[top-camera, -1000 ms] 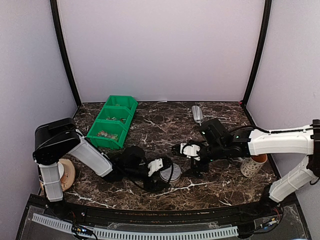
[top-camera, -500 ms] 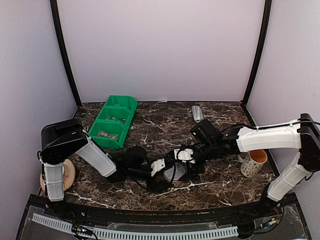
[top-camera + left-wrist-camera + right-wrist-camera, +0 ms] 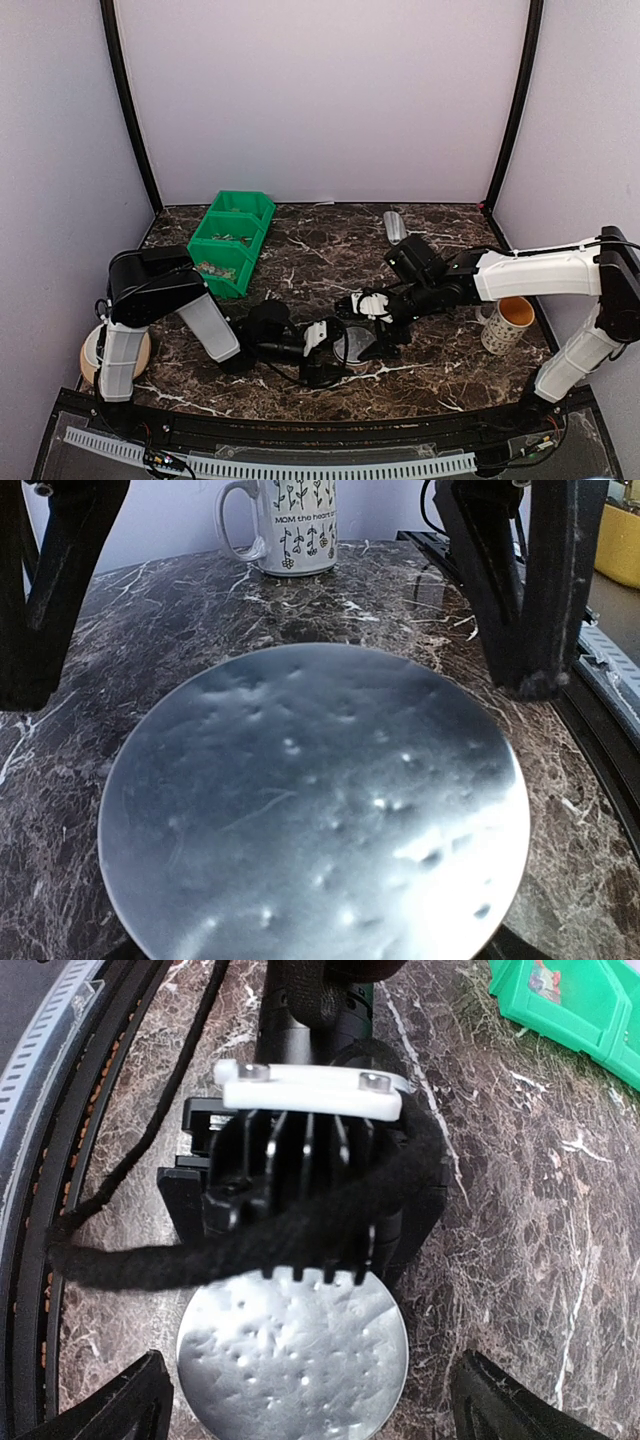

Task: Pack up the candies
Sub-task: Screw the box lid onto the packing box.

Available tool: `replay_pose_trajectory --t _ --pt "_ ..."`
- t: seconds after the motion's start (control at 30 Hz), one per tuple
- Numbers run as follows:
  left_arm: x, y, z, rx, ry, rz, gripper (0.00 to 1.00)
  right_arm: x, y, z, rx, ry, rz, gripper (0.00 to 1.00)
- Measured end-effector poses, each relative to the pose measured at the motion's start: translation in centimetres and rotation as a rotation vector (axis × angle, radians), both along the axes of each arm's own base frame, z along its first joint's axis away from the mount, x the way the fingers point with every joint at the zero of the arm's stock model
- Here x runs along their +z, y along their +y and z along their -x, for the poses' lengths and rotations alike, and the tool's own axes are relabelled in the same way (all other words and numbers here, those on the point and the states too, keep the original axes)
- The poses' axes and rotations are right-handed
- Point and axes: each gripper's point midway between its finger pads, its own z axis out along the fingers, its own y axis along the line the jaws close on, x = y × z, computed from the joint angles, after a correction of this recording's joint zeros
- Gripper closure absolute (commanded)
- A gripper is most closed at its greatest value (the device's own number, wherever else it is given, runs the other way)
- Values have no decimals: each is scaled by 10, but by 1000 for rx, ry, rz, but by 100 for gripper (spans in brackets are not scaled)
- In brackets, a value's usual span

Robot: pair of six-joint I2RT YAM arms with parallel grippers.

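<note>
My left gripper (image 3: 300, 690) is spread fairly wide around the round silver lid (image 3: 310, 810), one finger on each side; I cannot tell if the fingers press on it. My right gripper (image 3: 310, 1400) hangs just above the same lid, wide open and holding nothing. I think I am still getting the tub open. The candies (image 3: 210, 268) wait well apart in the green bin (image 3: 225, 245). Next I must lift the lid off without tipping the tub.

The candies (image 3: 210, 267) lie as tiny mixed-colour specks in the green bin's compartments; individual wrappers too small to tell.
</note>
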Motion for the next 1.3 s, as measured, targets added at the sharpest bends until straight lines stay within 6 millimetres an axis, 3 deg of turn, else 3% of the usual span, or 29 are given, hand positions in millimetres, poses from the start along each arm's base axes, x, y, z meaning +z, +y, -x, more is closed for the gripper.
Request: replay_pose_trajectory --t 0.23,0.37,1.3 --pt "0 1 -1 -27 21 33 24 1 3 5 6 33 -29 3" --pt "0 -2 0 -42 30 38 16 2 5 5 -2 41 -36 3" --pt "0 -9 -7 -38 31 35 17 -19 0 -2 -88 71 16 2"
